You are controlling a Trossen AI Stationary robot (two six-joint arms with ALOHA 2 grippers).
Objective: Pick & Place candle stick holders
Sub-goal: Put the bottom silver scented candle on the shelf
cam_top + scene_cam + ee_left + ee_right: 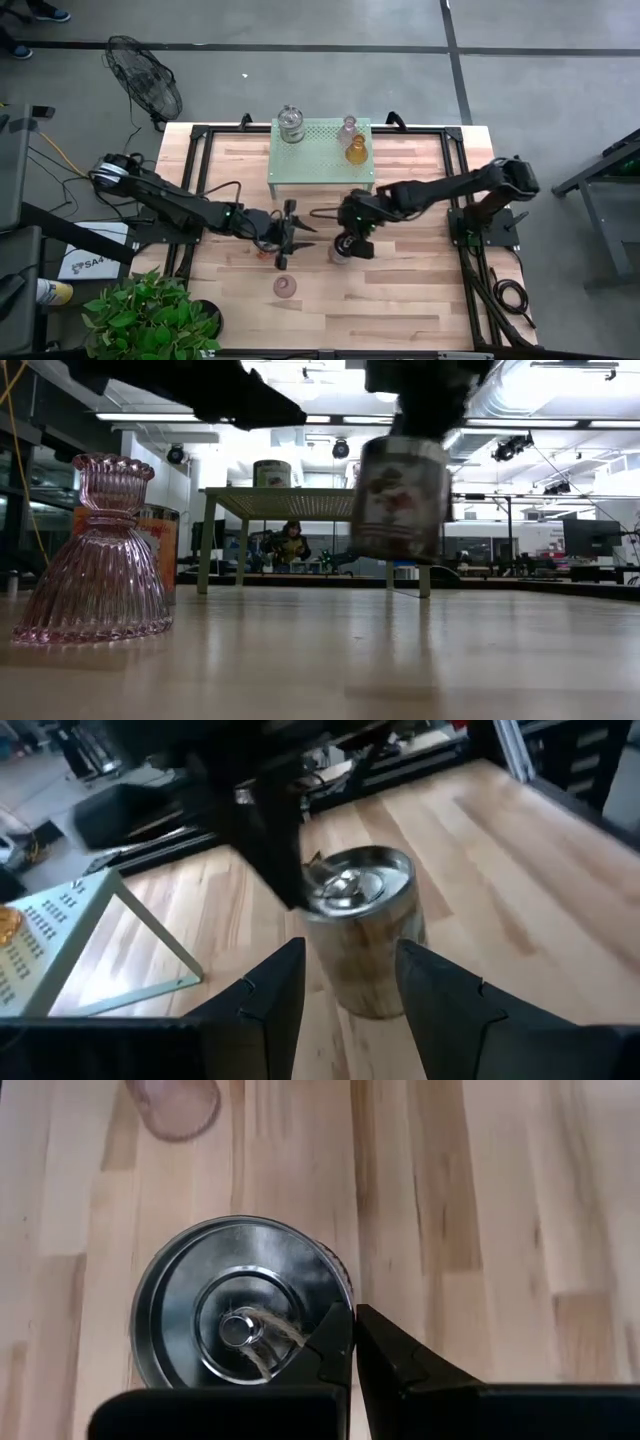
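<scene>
A silvery jar-like candle stick holder hangs above the table's middle, with my right gripper shut at its lid. My left gripper stands open just left of it, pointing at the jar, with nothing between its fingers. A pale pink bell-shaped holder rests on its wide base near the table's front. On the green shelf stand another jar-like holder, a pale pink one and an amber one. My right gripper pinches the thin rim at the jar's edge, between its two shut fingers. The fingers come from above, slanting down. The jar hangs upright below them, clear of the table.
The green perforated shelf stands on thin legs at the table's far middle. A black frame runs around the tabletop. A potted plant sits at the near left corner and a fan beyond the far left corner.
</scene>
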